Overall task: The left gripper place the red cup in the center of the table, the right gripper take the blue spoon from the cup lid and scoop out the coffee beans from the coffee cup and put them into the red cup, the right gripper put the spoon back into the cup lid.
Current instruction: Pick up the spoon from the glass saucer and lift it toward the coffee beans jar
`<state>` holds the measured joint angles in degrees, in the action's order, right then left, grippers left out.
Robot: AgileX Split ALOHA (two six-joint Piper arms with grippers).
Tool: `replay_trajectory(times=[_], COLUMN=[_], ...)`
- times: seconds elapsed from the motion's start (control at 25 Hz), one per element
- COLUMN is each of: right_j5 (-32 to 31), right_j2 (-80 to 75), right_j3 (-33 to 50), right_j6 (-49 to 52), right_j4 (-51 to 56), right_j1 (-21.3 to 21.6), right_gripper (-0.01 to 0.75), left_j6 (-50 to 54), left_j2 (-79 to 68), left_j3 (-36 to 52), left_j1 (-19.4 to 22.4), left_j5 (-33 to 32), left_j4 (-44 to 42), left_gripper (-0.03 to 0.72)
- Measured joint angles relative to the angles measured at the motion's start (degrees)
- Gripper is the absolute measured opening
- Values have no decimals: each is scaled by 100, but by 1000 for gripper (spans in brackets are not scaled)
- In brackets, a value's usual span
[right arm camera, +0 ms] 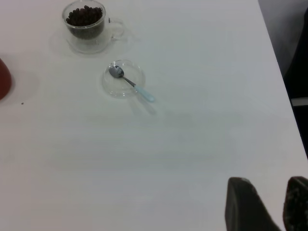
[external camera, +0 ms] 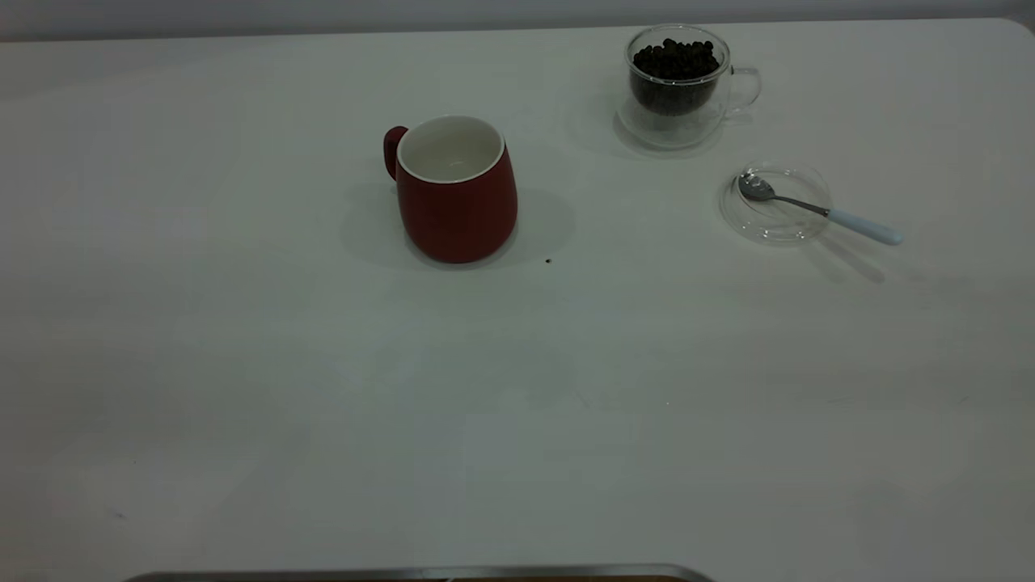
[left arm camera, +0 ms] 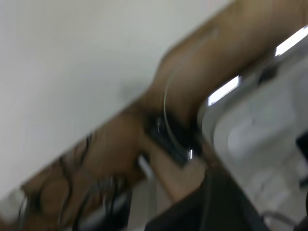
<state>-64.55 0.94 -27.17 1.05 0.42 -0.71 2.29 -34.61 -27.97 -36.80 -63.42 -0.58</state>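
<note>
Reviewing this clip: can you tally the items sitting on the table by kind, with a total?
Cups: 2, the red cup and the coffee cup holding coffee beans
Lids: 1, the cup lid
Spoons: 1, the blue spoon, bowl resting in the lid
Total: 4 items on the table

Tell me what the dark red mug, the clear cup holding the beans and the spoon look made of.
The dark red mug looks like glazed ceramic: opaque matte red outside, glossy white inside. The clear bean cup looks like double-walled glass, since an inner wall shows through the outer one. The spoon has a shiny, probably steel bowl and a pale blue handle, perhaps ceramic or plastic.
</note>
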Motion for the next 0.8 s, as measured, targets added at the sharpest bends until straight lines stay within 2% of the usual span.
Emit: replay_trajectory(times=[0.16, 0.28, 0.56, 0.8], right_j5=[0, 0, 0, 0], right_j2=[0, 0, 0, 0], right_j3=[0, 0, 0, 0], right_j6=[0, 0, 0, 0], right_j4=[0, 0, 0, 0], right_j1=[0, 0, 0, 0], right_gripper=[238, 238, 238, 238], left_j6=[0, 0, 0, 0], left_j2=[1127, 1923, 3405, 3568], left_j3=[6, 11, 11, 11], left_j1=[38, 397, 2094, 3354], left_j5=[-5, -37, -104, -204], left_j4=[5, 12, 2, 2], left_gripper=[482, 482, 482, 482])
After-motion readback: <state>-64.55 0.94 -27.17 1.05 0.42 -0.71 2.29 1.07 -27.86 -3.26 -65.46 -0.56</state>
